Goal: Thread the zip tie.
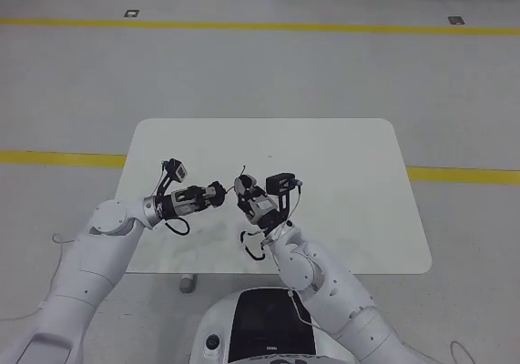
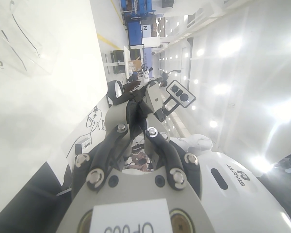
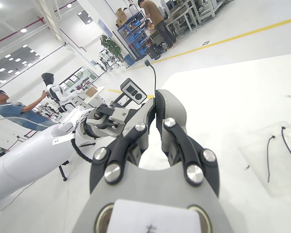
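Your right pincer (image 3: 156,96) is squeezed shut on the zip tie (image 3: 155,81), left pincer (image 2: 135,107) looks shut too, so it cd bend, slip & miss its own head (image 3: 147,62).

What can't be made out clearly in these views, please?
Right wrist view: the zip tie has its lower end hidden inside the shut right gripper.
Left wrist view: whether the left gripper holds anything is unclear, as the area is dark and crowded by the right gripper.
Top view: the tie is too thin to tell whether it is threaded.
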